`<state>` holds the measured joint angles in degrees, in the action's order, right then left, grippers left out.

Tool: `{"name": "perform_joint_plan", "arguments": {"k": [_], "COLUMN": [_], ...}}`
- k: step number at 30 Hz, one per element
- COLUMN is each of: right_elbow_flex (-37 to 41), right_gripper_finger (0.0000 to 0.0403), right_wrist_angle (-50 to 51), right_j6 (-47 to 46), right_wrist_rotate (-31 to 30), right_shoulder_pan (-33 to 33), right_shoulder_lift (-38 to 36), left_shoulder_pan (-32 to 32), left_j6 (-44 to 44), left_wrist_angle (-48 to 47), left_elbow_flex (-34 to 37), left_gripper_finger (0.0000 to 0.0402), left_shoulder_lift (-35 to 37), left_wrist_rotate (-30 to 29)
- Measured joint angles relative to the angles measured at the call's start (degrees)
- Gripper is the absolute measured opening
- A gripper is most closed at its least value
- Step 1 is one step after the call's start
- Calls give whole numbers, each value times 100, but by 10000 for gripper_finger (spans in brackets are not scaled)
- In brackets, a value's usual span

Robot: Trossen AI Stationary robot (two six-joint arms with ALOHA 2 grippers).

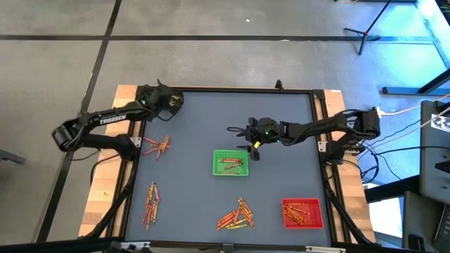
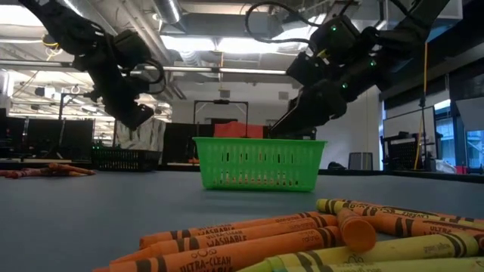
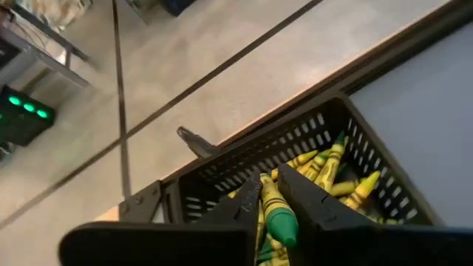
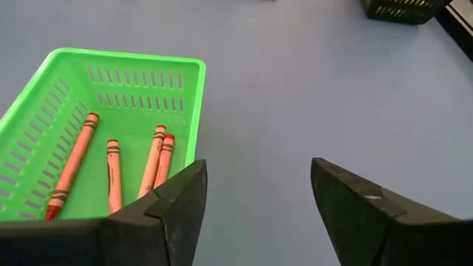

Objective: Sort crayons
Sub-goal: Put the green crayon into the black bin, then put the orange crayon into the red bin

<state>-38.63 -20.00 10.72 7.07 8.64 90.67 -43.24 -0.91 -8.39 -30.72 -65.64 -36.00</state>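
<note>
1. Left tool (image 3: 277,214), at the desk's far left corner above a black basket (image 3: 336,140): fingers closed on a green-tipped yellow crayon (image 3: 277,214), held over the yellow crayons (image 3: 332,166) lying inside that basket.
2. Right tool (image 4: 255,199), near the desk's centre beside the green basket (image 1: 230,162): fingers spread apart, nothing between them, only bare desk (image 4: 295,89) showing in the gap.
3. Green basket: holds four orange-red crayons (image 4: 111,174) lying on its floor.
4. Red basket (image 1: 302,213), at the near right of the desk: contains further crayons.
5. Loose crayon piles on the desk: one at the left (image 1: 157,146), one at the near left (image 1: 150,204), one at the near centre (image 1: 238,215).
</note>
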Motion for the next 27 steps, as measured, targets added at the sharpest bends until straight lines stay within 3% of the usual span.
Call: {"name": "perform_joint_plan", "arguments": {"k": [9,17,21,27], "right_elbow_flex": [0,2,2,0], "right_gripper_finger": [238,238,238,238], "right_wrist_angle": [-47,309,712,1309], "right_j6": [-143,-182,-216,-638], "right_wrist_rotate": [0,-212,-207,67], "right_shoulder_pan": [0,-7,-10,-515], "right_shoulder_lift": [20,-383,-915,-1348], "left_shoulder_pan": [-92,1292,2272,3501], "left_j6": [234,341,387,488], "left_wrist_angle": [-249,98,1074,3697], "left_elbow_flex": [0,10,348,1404], "left_gripper_finger": [117,128,128,128], "left_shoulder_lift": [76,710,758,626], "left_wrist_rotate": [137,1206,1602,1770]}}
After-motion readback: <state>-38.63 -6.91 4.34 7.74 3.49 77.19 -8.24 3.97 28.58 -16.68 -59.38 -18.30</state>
